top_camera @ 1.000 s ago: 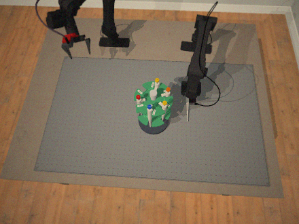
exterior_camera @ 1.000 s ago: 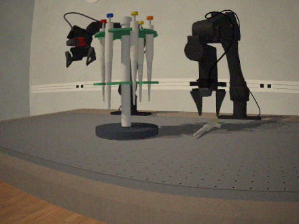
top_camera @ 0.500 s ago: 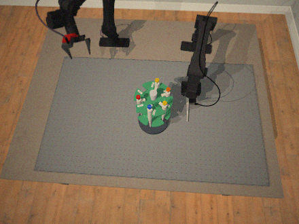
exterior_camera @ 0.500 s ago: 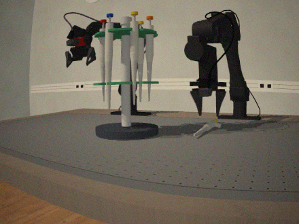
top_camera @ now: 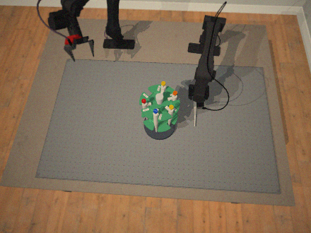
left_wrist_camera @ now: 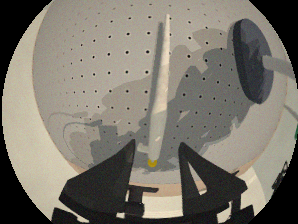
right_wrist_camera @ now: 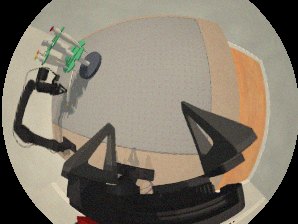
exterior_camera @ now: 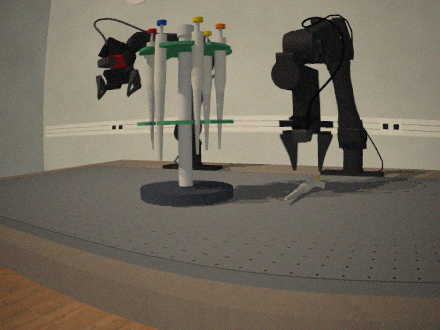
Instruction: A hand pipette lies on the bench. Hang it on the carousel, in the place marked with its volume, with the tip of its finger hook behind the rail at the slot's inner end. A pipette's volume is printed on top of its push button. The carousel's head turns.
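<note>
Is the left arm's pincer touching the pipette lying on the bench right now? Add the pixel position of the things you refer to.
Apart. The exterior view shows bench surface between the left pincer (top_camera: 196, 105) (exterior_camera: 307, 169) (left_wrist_camera: 157, 144) and the pipette (top_camera: 195, 114) (exterior_camera: 303, 188) (left_wrist_camera: 159, 102), with both fingertips hanging above it.

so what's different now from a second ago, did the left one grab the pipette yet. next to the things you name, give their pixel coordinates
nothing visibly changed, and nothing was taken hold of or let go. the pipette (top_camera: 195, 116) (exterior_camera: 302, 189) (left_wrist_camera: 159, 100) (right_wrist_camera: 69, 92) still lies on the bench, below the open left end effector (top_camera: 199, 103) (exterior_camera: 307, 170) (left_wrist_camera: 157, 145) (right_wrist_camera: 65, 91); the carousel (top_camera: 159, 135) (exterior_camera: 185, 100) (left_wrist_camera: 251, 75) (right_wrist_camera: 94, 65) and right end effector (top_camera: 84, 58) (exterior_camera: 116, 95) (right_wrist_camera: 143, 116) stayed put
</note>
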Controlling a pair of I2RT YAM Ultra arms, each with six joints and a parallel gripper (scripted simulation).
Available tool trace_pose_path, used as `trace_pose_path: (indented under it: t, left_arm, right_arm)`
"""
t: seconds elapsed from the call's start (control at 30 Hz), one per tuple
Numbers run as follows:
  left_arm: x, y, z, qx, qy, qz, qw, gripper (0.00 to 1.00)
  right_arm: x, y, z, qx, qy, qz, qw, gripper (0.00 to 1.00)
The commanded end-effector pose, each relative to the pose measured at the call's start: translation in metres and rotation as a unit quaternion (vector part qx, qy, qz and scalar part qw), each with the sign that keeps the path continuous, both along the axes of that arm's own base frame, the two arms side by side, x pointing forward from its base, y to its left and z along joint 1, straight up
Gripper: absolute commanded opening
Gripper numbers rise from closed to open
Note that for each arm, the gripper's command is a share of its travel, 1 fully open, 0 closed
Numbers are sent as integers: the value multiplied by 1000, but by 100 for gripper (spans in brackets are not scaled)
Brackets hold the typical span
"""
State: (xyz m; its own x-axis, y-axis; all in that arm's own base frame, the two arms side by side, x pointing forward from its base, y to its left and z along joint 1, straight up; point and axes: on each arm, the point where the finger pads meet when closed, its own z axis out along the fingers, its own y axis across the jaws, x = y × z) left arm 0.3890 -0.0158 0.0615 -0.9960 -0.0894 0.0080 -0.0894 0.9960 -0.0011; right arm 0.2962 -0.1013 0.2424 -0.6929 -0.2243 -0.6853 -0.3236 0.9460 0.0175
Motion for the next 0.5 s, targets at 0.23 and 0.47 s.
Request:
trace_pose_path:
  t: [0.23,0.47]
  left_arm:
    - [7,1,16,3,-25,1,1000,54]
    - [2,1,-4,4,-11,1,1000,54]
  right_arm:
    - [3,-2,10,-6,-22,5,1000,100]
    - [3,-2,10,-6,-22,5,1000,100]
